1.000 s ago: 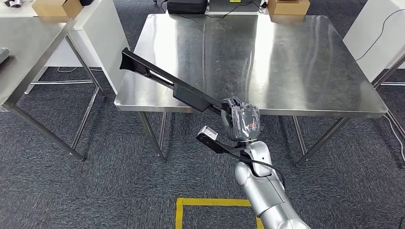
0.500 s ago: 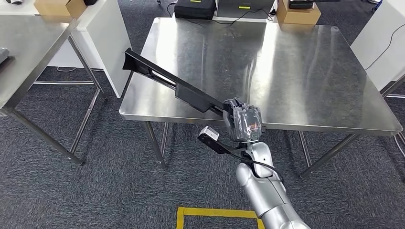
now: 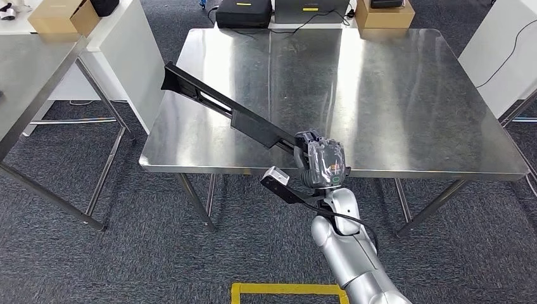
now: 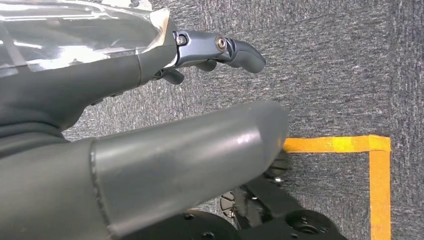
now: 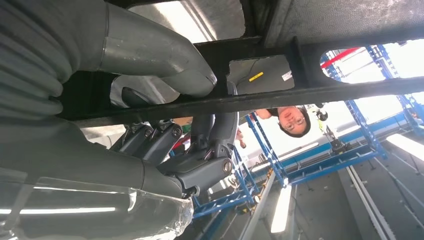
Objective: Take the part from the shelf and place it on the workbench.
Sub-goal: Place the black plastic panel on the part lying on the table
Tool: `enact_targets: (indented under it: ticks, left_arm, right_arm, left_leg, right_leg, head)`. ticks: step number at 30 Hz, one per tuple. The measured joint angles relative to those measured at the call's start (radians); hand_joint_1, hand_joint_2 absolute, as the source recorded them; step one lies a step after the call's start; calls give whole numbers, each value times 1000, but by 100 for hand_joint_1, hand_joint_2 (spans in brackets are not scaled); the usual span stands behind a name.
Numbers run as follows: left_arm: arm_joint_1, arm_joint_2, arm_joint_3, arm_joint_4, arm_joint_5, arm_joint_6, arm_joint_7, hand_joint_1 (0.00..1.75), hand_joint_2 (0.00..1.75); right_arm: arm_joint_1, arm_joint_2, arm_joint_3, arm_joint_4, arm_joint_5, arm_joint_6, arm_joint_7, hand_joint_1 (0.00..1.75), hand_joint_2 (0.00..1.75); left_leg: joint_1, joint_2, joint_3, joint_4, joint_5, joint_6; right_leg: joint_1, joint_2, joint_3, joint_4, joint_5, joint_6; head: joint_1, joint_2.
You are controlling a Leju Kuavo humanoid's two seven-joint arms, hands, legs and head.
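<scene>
Right robot hand (image 3: 323,161) gripping long black part (image 3: 228,114), its end hidden, over workbench (image 3: 405,101)

No writing, label, brand, number or sign is showing clearly enough to read. Yellow stickers are sitting on the black cases (image 3: 244,12) beyond the far edge of the workbench (image 3: 405,95), but they are too small to make out.

You are looking at a steel workbench (image 3: 392,95) filling the frame's centre, standing on grey carpet (image 3: 95,253), a cardboard box (image 3: 380,14) sitting at its far edge.
</scene>
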Motion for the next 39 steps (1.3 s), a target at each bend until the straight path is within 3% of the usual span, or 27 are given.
enact_targets:
  ticks: [2,4,6,8,9,12,13,14,15,17,18,19,21,22,24,26,28,29,30,33,34,35,37,39]
  left_arm:
    - [0,0,0,0,0,0,0,0,0]
    - [0,0,1,0,0,0,0,0,0]
    - [0,2,5,-1,-1,0,1,0,0]
    - [1,3,8,-3,-1,0,2,0,0]
    - [2,3,8,-3,-2,1,2,0,0]
    - [2,1,8,-4,-2,1,2,0,0]
    - [3,0,8,-4,-2,1,2,0,0]
    - [4,0,8,-4,-2,0,2,0,0]
    - [5,-1,8,-4,-2,0,2,0,0]
    - [6,-2,8,-4,-2,1,2,0,0]
    - [5,-2,9,-4,-2,1,2,0,0]
    - [4,-2,9,-5,-2,1,2,0,0]
    - [3,-2,9,-6,-3,1,3,0,0]
    - [4,-1,9,-6,-3,2,3,0,0]
    - [2,-2,10,-6,-5,2,4,0,0]
    - [2,-3,14,-6,-8,3,5,0,0]
    - [4,-3,21,-6,-11,3,6,0,0]
    - [5,-3,24,-6,-13,3,6,0,0]
    - [5,-3,27,-6,-15,3,6,0,0]
    - [7,0,33,-6,-24,4,6,0,0]
    - [7,1,34,-6,-26,7,6,0,0]
    - [7,2,35,-7,-28,10,6,0,0]
    - [5,2,38,-8,-33,14,5,0,0]
    - [4,1,43,-9,-39,15,5,0,0]
  right_arm:
    - [0,0,0,0,0,0,0,175,175]
    - [0,1,0,0,1,1,0,175,175]
    - [-1,7,2,-4,4,4,1,175,175]
    - [-3,11,3,-8,7,7,2,175,175]
    - [-4,11,4,-8,7,7,2,175,175]
    - [-4,9,6,-8,7,8,2,175,175]
    - [-1,8,7,-8,7,8,2,175,175]
    - [1,6,7,-8,7,8,2,175,175]
    - [2,5,8,-8,7,8,2,175,175]
    - [2,4,9,-7,7,8,2,175,175]
    - [1,4,9,-7,7,9,2,175,175]
    - [1,4,10,-7,7,9,2,175,175]
    - [1,5,11,-8,8,9,4,175,175]
    - [1,6,11,-8,8,10,5,175,175]
    - [-1,10,11,-9,11,11,7,175,175]
    - [-2,15,11,-9,15,14,8,175,175]
    - [0,16,11,-8,17,15,8,175,175]
    - [1,16,11,-8,18,15,8,175,175]
    - [1,17,11,-8,18,16,9,175,175]
    - [0,19,11,-7,19,16,9,175,175]
    - [0,20,11,-7,19,16,9,175,175]
    - [-1,21,11,-7,19,16,10,175,175]
    - [-1,23,11,-9,20,17,12,175,175]
    - [-4,23,11,-12,24,16,13,175,175]
  left_leg:
    - [0,0,1,-3,2,0]
    - [0,0,26,-67,46,5]
    - [-7,-2,82,-187,93,28]
    - [-10,-2,129,-247,101,55]
    - [-7,-2,142,-249,103,61]
    - [-7,-3,154,-248,88,62]
    - [-7,-4,161,-248,81,60]
    - [-6,-6,170,-248,73,58]
    - [-5,-7,183,-248,63,54]
    - [-5,-9,204,-248,41,45]
    - [-5,-9,211,-248,31,39]
    - [-6,-8,216,-250,24,32]
    - [-7,-7,224,-246,21,20]
    - [-6,-5,219,-231,24,16]
    - [-3,-2,175,-152,21,8]
    - [0,0,91,-31,-15,-1]
    - [1,0,18,37,-62,-4]
    - [0,0,1,29,-64,-2]
    - [0,0,-2,-9,-42,3]
    - [-12,-2,33,-181,114,33]
    - [-17,-3,42,-211,148,41]
    - [-22,-3,46,-221,160,46]
    - [-22,-2,58,-229,154,51]
    - [-15,-1,76,-245,148,59]
  right_leg:
    - [0,0,0,0,0,0]
    - [1,1,7,0,-5,1]
    - [4,3,22,6,-18,19]
    - [6,3,18,45,-38,38]
    - [6,2,-6,94,-52,42]
    - [1,1,-129,275,-113,45]
    - [-1,1,-155,296,-124,50]
    - [-3,0,-162,280,-118,57]
    - [-5,-1,-151,226,-92,68]
    - [-7,-7,-110,85,-5,82]
    - [-5,-9,-92,37,27,77]
    - [-2,-10,-83,14,45,64]
    - [1,-7,-71,9,41,33]
    - [-1,-5,-64,6,39,24]
    - [-5,-3,-42,2,27,8]
    - [-3,-2,-23,1,10,-1]
    - [0,0,0,1,-11,-3]
    - [2,2,15,1,-23,-2]
    - [5,3,31,1,-35,-2]
    - [12,6,72,0,-69,3]
    - [13,7,78,-1,-77,8]
    - [13,9,81,-3,-82,15]
    - [13,9,85,-9,-93,27]
    - [14,5,67,30,-115,33]
  head:
    - [0,0]
    - [0,0]
    - [-2,0]
    - [0,0]
    - [3,0]
    - [10,0]
    - [11,0]
    - [11,0]
    - [11,0]
    - [13,0]
    - [14,0]
    - [14,0]
    - [13,0]
    - [12,0]
    - [8,0]
    - [3,0]
    - [0,0]
    - [-1,0]
    - [-2,0]
    - [-1,0]
    - [-1,0]
    - [0,0]
    - [-1,0]
    - [1,0]
